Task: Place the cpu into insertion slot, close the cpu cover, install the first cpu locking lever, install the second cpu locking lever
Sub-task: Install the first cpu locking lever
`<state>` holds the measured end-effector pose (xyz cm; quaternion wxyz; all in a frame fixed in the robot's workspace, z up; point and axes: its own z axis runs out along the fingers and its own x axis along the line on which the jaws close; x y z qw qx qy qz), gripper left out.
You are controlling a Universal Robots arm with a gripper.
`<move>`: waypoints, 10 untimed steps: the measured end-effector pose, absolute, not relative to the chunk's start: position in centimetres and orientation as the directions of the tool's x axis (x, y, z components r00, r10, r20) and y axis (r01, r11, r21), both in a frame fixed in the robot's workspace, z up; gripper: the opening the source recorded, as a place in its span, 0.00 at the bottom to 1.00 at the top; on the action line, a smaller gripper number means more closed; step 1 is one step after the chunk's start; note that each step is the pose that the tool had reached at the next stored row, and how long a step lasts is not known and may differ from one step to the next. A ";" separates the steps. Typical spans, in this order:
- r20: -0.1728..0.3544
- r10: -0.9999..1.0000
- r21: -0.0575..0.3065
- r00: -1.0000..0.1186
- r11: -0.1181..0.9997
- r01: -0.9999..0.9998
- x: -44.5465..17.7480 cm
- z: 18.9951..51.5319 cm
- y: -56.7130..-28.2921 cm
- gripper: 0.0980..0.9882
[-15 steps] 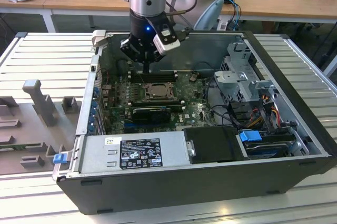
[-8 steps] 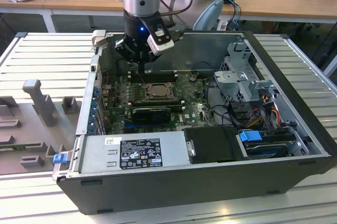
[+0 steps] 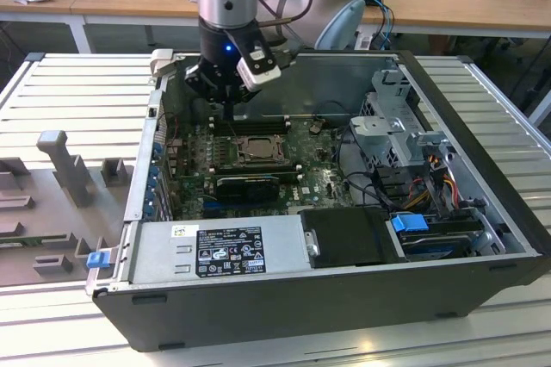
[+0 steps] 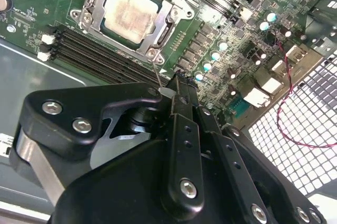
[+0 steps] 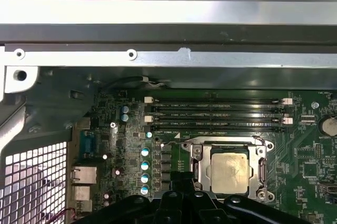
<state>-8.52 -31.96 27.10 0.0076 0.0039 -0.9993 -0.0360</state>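
The pale cpu (image 4: pixel 131 12) lies in the insertion slot (image 5: pixel 196 182) on the green motherboard. The silver cpu cover (image 4: pixel 167 21) lies flat around it. My gripper (image 4: pixel 176 84) is shut and hangs just beside the socket's corner. A thin wire locking lever (image 4: pixel 157 71) rises from that corner to the fingertips; I cannot tell whether it is pinched or only touched. In the first wrist view another lever (image 5: pixel 221 141) runs along the socket's far side, next to the memory slots. In the exterior view the gripper (image 3: pixel 231 108) hovers just behind the socket (image 3: pixel 256 150).
The open black computer case (image 3: pixel 482 126) surrounds the board. A grey power supply (image 3: pixel 224 251) lies along its front, and a drive cage with cables (image 3: pixel 413 169) is at the exterior view's right. Long memory slots (image 5: pixel 216 113) lie behind the socket. A red wire (image 4: pixel 287 92) crosses the perforated panel.
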 end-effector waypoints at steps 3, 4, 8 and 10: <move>0.015 -0.008 0.072 -1.000 0.997 -0.007 -8.6 27.1 -32.0 0.01; 0.015 -0.008 0.072 -1.000 0.997 -0.007 -8.6 27.1 -32.0 0.01; 0.015 -0.008 0.072 -1.000 0.997 -0.007 -8.8 27.0 -32.0 0.01; 0.015 -0.008 0.072 -1.000 0.997 -0.007 -8.9 27.0 -32.0 0.01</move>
